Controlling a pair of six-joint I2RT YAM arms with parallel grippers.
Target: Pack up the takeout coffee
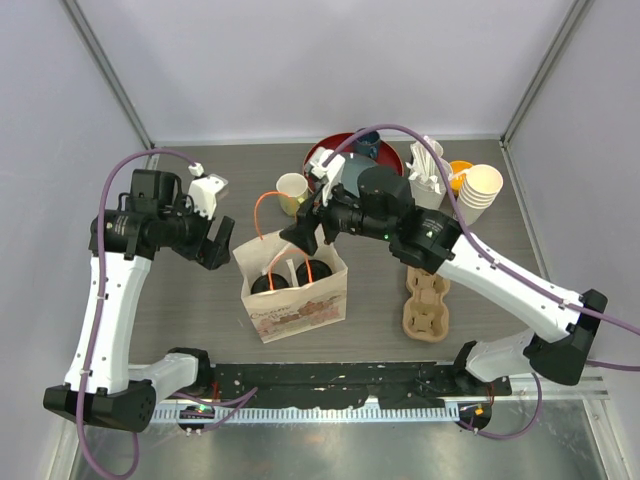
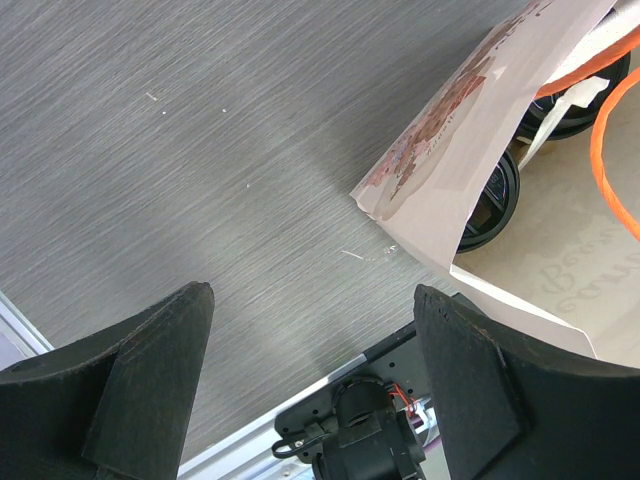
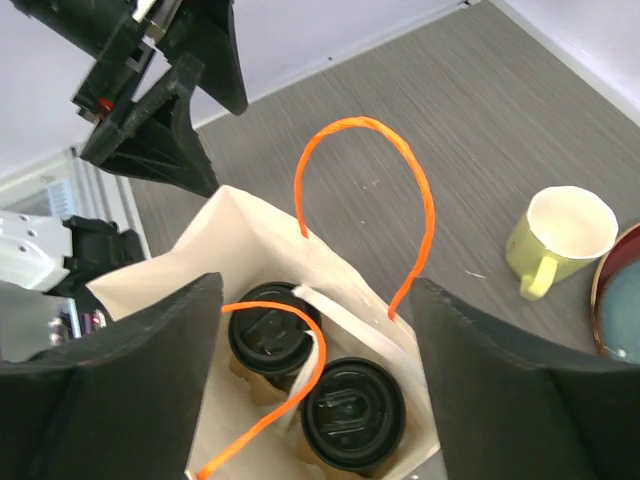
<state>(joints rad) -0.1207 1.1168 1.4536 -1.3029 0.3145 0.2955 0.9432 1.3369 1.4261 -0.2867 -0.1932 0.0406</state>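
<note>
Two lidded coffee cups (image 3: 275, 325) sit in the paper bag (image 3: 230, 230). The right gripper (image 3: 318, 290) above and the left gripper (image 2: 312, 292) beside both gape empty. The likely next move is lifting clear of the orange handles (image 3: 365, 130).

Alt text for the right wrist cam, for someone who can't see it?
Two takeout cups with round black plastic lids sit side by side inside an open cream paper bag with orange cord handles, seen from above between the open jaws of the right gripper. A pale yellow handled mug stands on the grey table beside the bag.
</note>
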